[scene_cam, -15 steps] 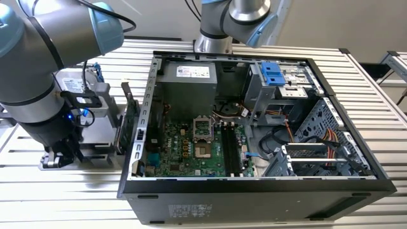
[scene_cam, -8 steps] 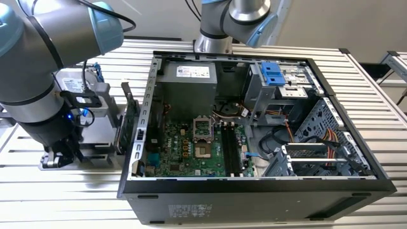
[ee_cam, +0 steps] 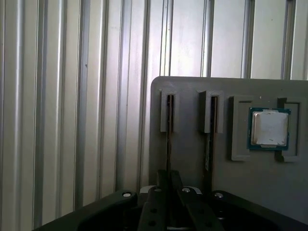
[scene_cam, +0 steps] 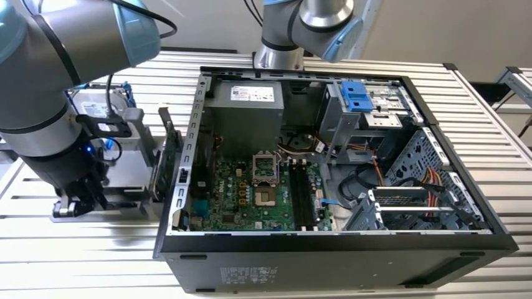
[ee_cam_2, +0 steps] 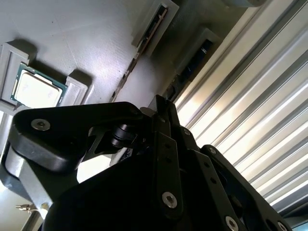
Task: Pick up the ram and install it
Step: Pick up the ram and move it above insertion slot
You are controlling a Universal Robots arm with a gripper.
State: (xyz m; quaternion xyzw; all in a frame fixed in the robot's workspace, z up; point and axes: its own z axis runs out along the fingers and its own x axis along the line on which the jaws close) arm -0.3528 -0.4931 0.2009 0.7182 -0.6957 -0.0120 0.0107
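Pinching, it seems, thin dark ram (ee_cam: 169, 139) edge-on, black fingers (ee_cam: 176, 182), slotted matte grey tray (ee_cam: 190, 159)

- table (scene_cam: 83, 249): bare ribbed metal slats, kinda brushed, catches the light
- tray (ee_cam: 192, 159): matt grey plastic, slightly grainy
- processor (ee_cam: 269, 127): dull silvery metal lid
- gripper (ee_cam: 168, 179): matt black, bright little screw heads
- computer case (scene_cam: 332, 266): matt black painted metal

Open computer case (scene_cam: 332, 261) on slatted table (scene_cam: 83, 261); processor chip (ee_cam: 268, 127) seated in grey tray (ee_cam: 240, 178).
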